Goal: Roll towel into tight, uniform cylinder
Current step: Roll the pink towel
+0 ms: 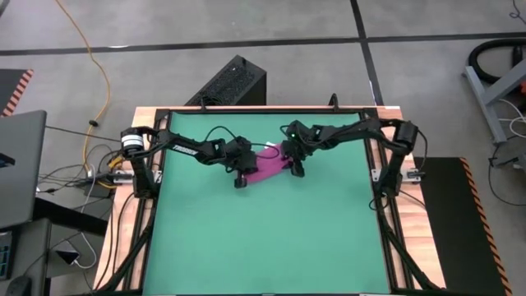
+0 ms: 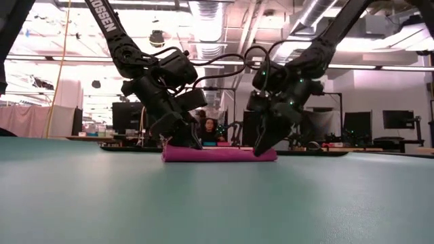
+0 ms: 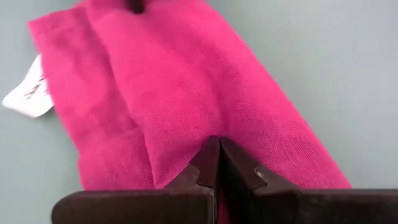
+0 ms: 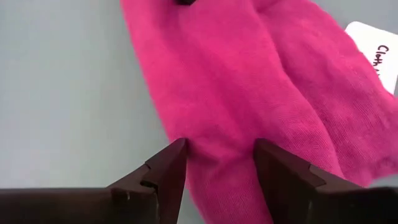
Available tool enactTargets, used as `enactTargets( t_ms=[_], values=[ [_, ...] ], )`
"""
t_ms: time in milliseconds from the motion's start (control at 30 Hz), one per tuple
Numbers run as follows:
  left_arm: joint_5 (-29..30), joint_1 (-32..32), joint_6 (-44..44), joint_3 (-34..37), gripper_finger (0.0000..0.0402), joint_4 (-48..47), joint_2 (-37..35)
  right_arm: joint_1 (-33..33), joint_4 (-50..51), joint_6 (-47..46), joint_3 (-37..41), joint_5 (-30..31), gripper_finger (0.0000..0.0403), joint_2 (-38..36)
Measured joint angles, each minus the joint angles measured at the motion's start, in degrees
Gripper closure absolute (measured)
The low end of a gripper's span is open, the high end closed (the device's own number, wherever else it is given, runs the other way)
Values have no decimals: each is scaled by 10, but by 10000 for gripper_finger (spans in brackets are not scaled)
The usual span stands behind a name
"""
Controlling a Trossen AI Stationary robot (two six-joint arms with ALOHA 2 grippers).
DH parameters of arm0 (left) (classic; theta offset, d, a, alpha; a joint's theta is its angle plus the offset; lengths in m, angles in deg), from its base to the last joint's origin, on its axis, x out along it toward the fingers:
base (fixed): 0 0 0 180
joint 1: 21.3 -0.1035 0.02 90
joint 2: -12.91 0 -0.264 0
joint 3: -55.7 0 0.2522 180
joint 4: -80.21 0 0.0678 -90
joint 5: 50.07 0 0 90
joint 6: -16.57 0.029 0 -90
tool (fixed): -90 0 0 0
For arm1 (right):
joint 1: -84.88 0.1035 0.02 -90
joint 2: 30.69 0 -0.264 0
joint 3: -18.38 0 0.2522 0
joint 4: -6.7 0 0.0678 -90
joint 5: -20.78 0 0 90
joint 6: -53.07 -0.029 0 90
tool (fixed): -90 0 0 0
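Note:
The magenta-pink towel lies on the green mat as a low, loosely rolled band, its white tag flat on the mat at one long edge. My left gripper is shut at the band's left end. My right gripper is open at the band's right end, one finger on each side of a raised ridge of cloth. My left gripper presses its shut fingertips on the top of the band near its left end, slanting down from the far left. A crease runs to the tips; whether a fold is caught between them I cannot tell. The towel lies on the mat. My right gripper stands astride the band's right end, slanting down from the far right. One fingertip is at the cloth's edge, the other on the cloth, with a ridge of towel between them. The jaws are apart, and the towel lies on the mat.
The mat fills the table inside a black frame; wide bare mat lies toward the near edge. A black box stands on the floor beyond the far edge. In the room behind, a person sits at a desk.

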Motion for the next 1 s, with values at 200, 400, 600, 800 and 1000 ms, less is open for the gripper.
enactTargets(
  t_ms=[200,400,600,800,1000],
  values=[
    [-24,18,43,-2,402,-39,-3,7,-12,-6,-1,-10,191,25],
    [28,40,109,-3,402,-43,-4,18,-5,-11,6,-53,191,-43],
    [145,66,219,-3,401,-44,-5,22,-3,3,2,-56,191,-154],
    [243,92,347,-3,401,-53,-8,30,48,8,3,-56,193,-237],
    [415,107,423,2,401,-82,-5,31,84,-27,3,-57,195,-289]
  ],
)
